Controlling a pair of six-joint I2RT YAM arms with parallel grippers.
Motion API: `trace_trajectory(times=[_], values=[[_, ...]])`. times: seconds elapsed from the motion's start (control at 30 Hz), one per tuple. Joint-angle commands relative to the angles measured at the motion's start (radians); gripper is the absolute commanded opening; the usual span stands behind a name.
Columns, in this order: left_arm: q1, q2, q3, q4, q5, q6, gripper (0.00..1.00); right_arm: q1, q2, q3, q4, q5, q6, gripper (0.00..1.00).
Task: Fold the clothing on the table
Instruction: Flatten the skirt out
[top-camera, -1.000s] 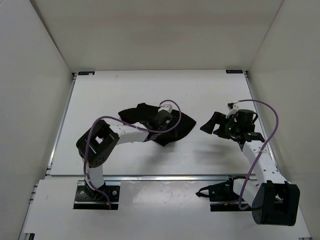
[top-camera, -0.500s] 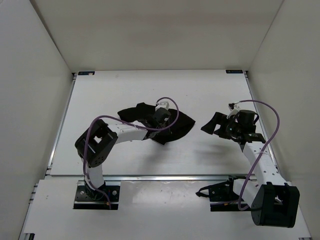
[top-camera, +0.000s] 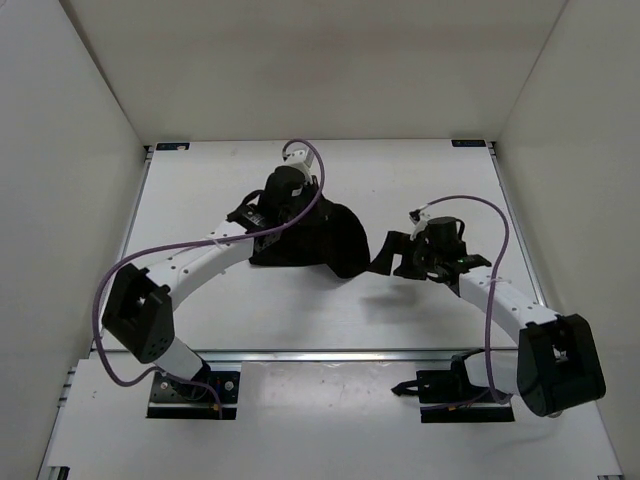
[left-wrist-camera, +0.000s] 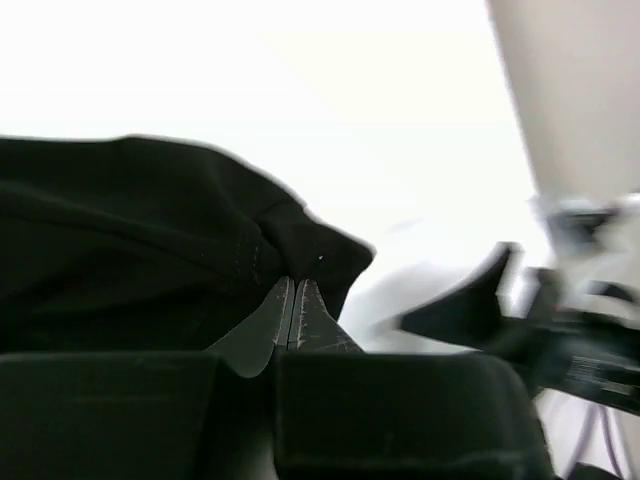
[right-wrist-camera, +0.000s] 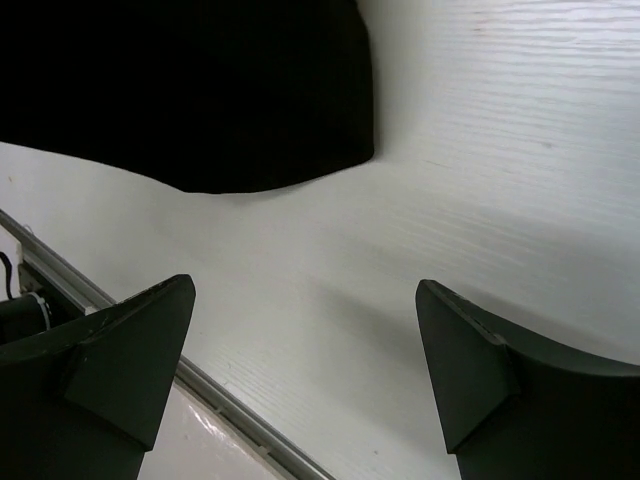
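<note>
Seen from above, the white table (top-camera: 430, 185) filled the middle of the view, with white walls (top-camera: 80, 120) around it. The clothing (top-camera: 330, 240), a plain black garment, lay bunched in a dark heap near the table's centre, slightly toward the far side.

Your left arm (top-camera: 200, 262) curved from its base at the near left edge up to the heap's far left part. Its wrist camera showed your left gripper (left-wrist-camera: 292, 312) clenched, the two fingers pressed flat together with a fold of the black fabric (left-wrist-camera: 130, 240) pinched at their tips. A pointed corner of cloth stuck out just to the right of the pinch.

Your right arm (top-camera: 500, 305) reached in from the near right. Your right gripper (top-camera: 393, 255) sat just beside the heap's right edge. From its wrist camera the fingers (right-wrist-camera: 130, 350) were spread wide apart with nothing between them, hovering above bare table. The garment's rounded edge (right-wrist-camera: 250, 130) lay ahead of them, apart from both fingertips. A thin metal rail (right-wrist-camera: 230, 400) ran along the table's edge, low in that view.

Purple cables (top-camera: 300, 160) looped along both arms.
</note>
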Motion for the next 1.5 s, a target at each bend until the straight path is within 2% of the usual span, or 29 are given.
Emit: trace_trajectory(times=[0.0,0.33,0.53,0.67,0.73,0.83,0.97,1.0,1.03,1.17,1.3,1.4,1.47], values=[[0.013,-0.084,0.045,-0.034,0.077,0.017,0.00,0.070,0.048,0.041,0.113,0.087,0.033,0.90],[0.089,-0.181,0.072,-0.052,0.132,0.000,0.00,0.130,0.115,0.052,0.316,0.133,0.117,0.89],[0.112,-0.209,0.025,-0.019,0.171,-0.018,0.00,0.167,0.204,0.093,0.345,0.087,0.122,0.87],[0.125,-0.207,0.020,-0.005,0.191,-0.032,0.00,0.222,0.215,0.091,0.357,0.144,0.126,0.85],[0.133,-0.215,0.023,0.000,0.197,-0.035,0.00,0.225,0.227,0.092,0.360,0.144,0.126,0.80],[0.142,-0.215,0.022,0.012,0.212,-0.052,0.00,0.236,0.252,0.100,0.350,0.170,0.126,0.64],[0.168,-0.225,0.020,0.017,0.234,-0.058,0.00,0.227,0.263,0.104,0.339,0.187,0.120,0.31],[0.171,-0.230,0.015,0.012,0.240,-0.058,0.00,0.220,0.258,0.115,0.313,0.193,0.114,0.11],[0.181,-0.235,0.014,0.010,0.235,-0.052,0.00,0.214,0.249,0.127,0.305,0.222,0.103,0.00],[0.249,-0.253,-0.012,0.003,0.270,-0.046,0.00,0.165,0.179,0.190,0.189,0.270,0.064,0.00],[0.325,-0.277,-0.034,-0.012,0.283,-0.023,0.00,0.078,0.080,0.326,0.034,0.273,-0.024,0.00],[0.340,-0.256,0.041,-0.075,0.280,0.032,0.00,0.027,0.059,0.510,-0.056,0.235,-0.105,0.01],[0.339,-0.222,0.170,-0.144,0.284,0.067,0.00,-0.016,0.080,0.637,-0.139,0.195,-0.145,0.00]])
